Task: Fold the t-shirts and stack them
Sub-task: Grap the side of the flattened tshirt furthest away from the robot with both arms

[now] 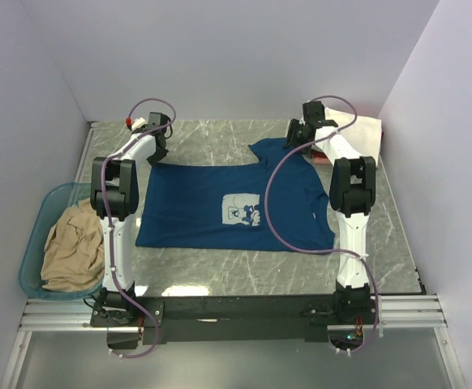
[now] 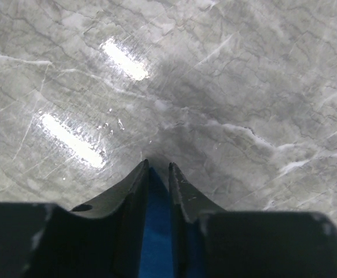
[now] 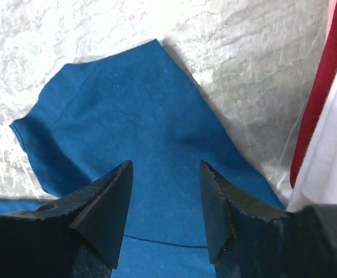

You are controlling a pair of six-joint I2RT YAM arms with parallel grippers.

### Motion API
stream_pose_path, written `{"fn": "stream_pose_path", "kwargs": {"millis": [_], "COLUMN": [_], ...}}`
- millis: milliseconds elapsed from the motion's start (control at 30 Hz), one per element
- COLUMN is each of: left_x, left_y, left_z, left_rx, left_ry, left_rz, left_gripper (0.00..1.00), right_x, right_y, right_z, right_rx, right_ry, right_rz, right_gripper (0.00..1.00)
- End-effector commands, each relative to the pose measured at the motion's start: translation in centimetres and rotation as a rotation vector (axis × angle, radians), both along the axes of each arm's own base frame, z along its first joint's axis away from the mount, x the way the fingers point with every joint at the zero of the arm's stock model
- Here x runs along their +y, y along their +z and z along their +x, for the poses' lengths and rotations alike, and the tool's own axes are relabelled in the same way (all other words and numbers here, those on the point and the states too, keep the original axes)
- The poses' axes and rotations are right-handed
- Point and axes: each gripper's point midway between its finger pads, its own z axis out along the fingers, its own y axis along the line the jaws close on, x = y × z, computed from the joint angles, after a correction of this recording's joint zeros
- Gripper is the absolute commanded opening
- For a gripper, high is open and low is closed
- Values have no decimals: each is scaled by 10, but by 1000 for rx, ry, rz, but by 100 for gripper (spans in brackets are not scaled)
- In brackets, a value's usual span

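Observation:
A navy blue t-shirt (image 1: 220, 203) with a pale square mouse print lies spread flat in the middle of the marble table. My left gripper (image 1: 158, 151) is at the shirt's far left corner. In the left wrist view its jaws (image 2: 158, 168) are closing on a strip of blue cloth (image 2: 156, 231). My right gripper (image 1: 298, 143) is open over the far right sleeve. In the right wrist view it (image 3: 165, 168) hovers above the blue sleeve (image 3: 134, 116) and holds nothing. A cream shirt (image 1: 364, 130) and a red one (image 3: 318, 87) lie at the back right.
A translucent teal tub (image 1: 37, 217) stands at the left table edge with a tan shirt (image 1: 72, 247) in it. White walls close the table in at the back and on both sides. The cream and red shirts lie just right of my right gripper.

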Motion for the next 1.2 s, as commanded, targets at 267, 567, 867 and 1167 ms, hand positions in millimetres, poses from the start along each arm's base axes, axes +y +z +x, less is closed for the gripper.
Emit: {"fn": "stream_pose_path", "kwargs": {"millis": [267,567,867,1167], "left_x": [2,0,-2,-3], "left_y": [5,0,1,0], "left_z": [-1,-2,-1,-1], "left_rx": [14,23,12,15], "left_ry": [-18,-29,-37,-41], "left_rz": [26,21,7,1], "left_gripper": [10,1,1,1], "right_x": [-14,-41,-47,-60], "right_y": [-4,-18,2,16], "right_z": [20,9,8,7], "right_rx": [42,116,51,51], "right_ry": [-94,-201,-200,-192], "right_rz": [73,24,-11,-175], "right_gripper": [59,58,55,54]}}
